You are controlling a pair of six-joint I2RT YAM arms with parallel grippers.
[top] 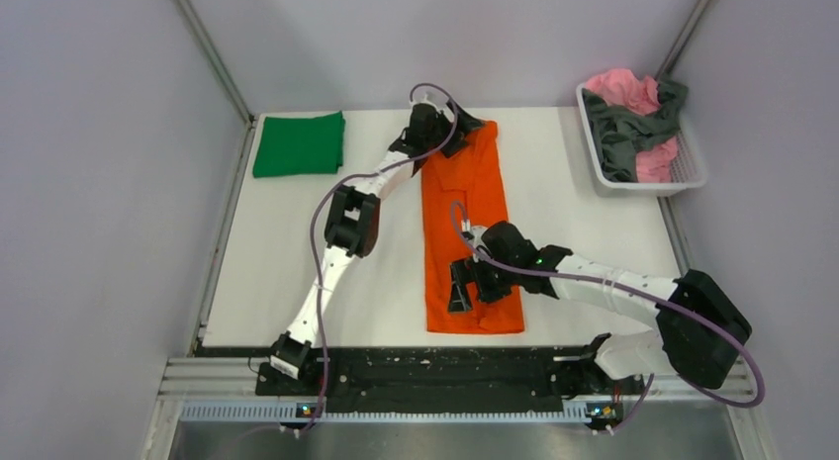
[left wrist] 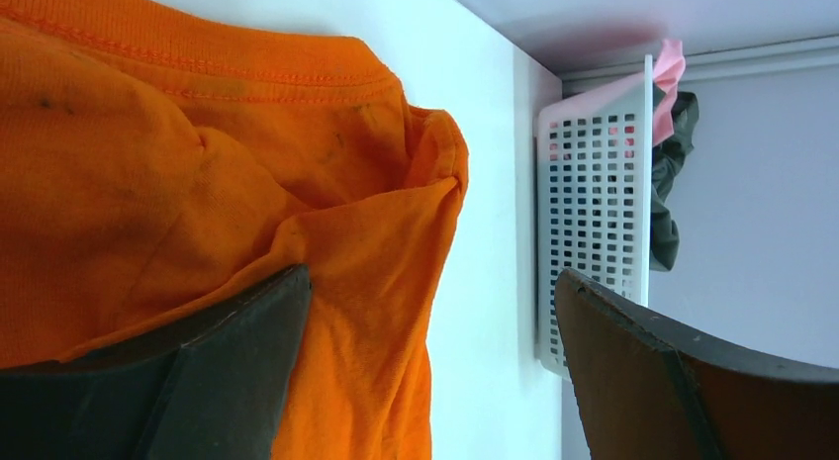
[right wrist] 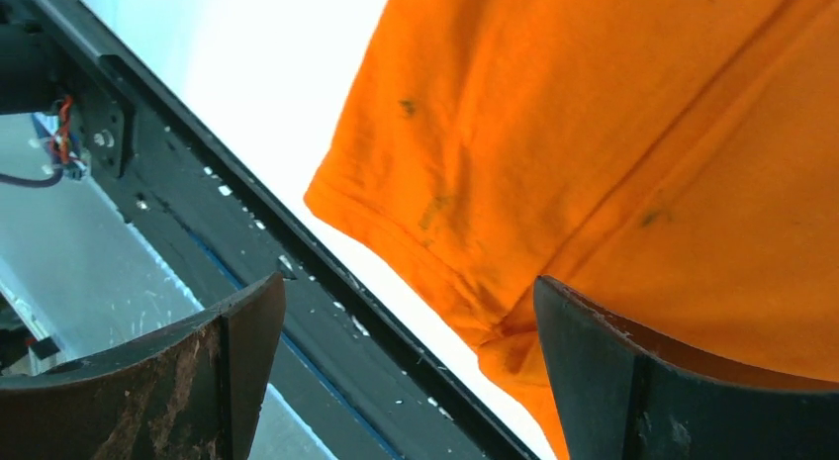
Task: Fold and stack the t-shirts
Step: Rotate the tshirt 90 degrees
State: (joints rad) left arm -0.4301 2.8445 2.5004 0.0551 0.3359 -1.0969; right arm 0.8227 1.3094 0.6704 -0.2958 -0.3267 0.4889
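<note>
1. Orange shirt (top: 470, 232): lies flat mid-bench as a long narrow strip running from the far edge to the near edge. The sides look already folded in. Collar end is far, hem end near.
2. Left gripper (top: 457, 136): at the collar end. In the wrist view the jaws are spread wide, one finger (left wrist: 228, 381) low over the cloth, nothing grasped.
3. Right gripper (top: 460, 287): over the left side of the strip near the hem. Jaws likewise released, with the hem corner visible between them in its wrist view.
4. Green shirt (top: 299, 143): folded into a rectangle at the far left corner of the bench (top: 287, 272), well apart from the orange one.
5. Basket (top: 648, 187): far right, holds a pink shirt (top: 618, 89) and a grey shirt (top: 623, 134), both crumpled.
6. Step in hand (judgement): the crosswise fold of the orange strip.
7. Next move calls for pinching both corners of one end through all layers, carrying that end over to the other, then placing the packet on the green shirt.
</note>
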